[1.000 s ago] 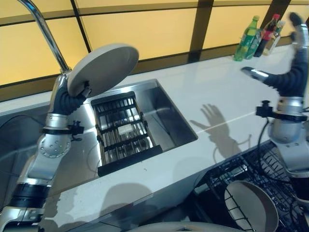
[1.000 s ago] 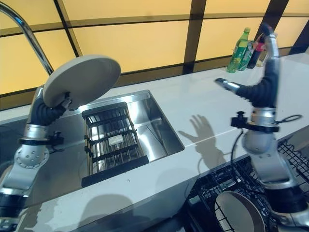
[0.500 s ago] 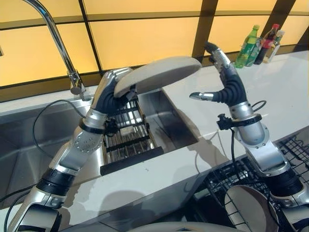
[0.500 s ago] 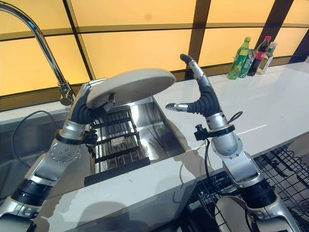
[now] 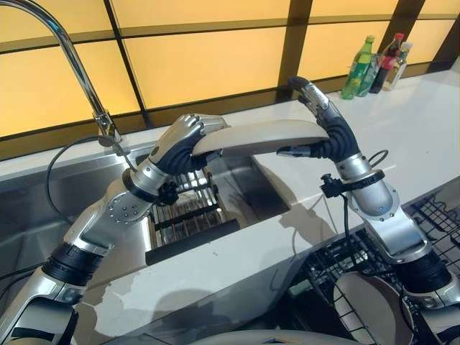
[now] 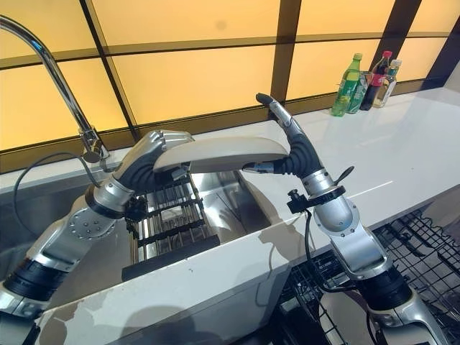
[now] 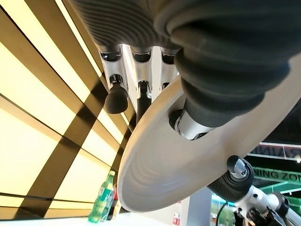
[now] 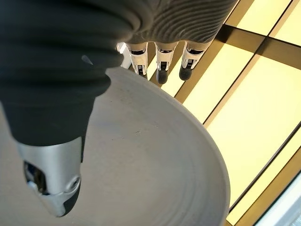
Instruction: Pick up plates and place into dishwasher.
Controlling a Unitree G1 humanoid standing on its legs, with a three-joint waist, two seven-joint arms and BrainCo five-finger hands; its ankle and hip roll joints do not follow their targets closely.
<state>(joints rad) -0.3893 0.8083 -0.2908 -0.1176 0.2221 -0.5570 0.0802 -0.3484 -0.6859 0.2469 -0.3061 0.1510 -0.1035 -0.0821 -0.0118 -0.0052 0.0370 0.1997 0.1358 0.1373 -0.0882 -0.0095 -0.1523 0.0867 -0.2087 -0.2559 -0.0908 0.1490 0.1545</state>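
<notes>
A round plate (image 5: 266,136), matt grey-beige with a thin raised rim, hangs steeply tilted in the air over the sink (image 5: 248,180) and the counter beside it. The left hand (image 5: 188,140) holds it at one edge: the fingers curl over the rim and the thumb presses on the other face, as the left wrist view shows. The right hand (image 5: 323,133) is at the opposite edge. Its fingers are straight and stand up behind the rim, and its thumb (image 8: 51,188) lies against the smooth face of the plate, so this hand is spread wide and does not clamp.

The sink is a steel basin with shiny walls, set in a smooth white counter (image 5: 402,122). In it lies a black rack (image 5: 183,215) of ribbed metal bars. A curved chrome tap (image 5: 65,50) rises at the back.

Below the counter, a black wire basket (image 5: 438,215) holds a second plate (image 5: 374,309) of the same dull grey, standing tilted between the wires.

At the far corner of the counter stand some bottles (image 5: 377,57), one green, close together.
</notes>
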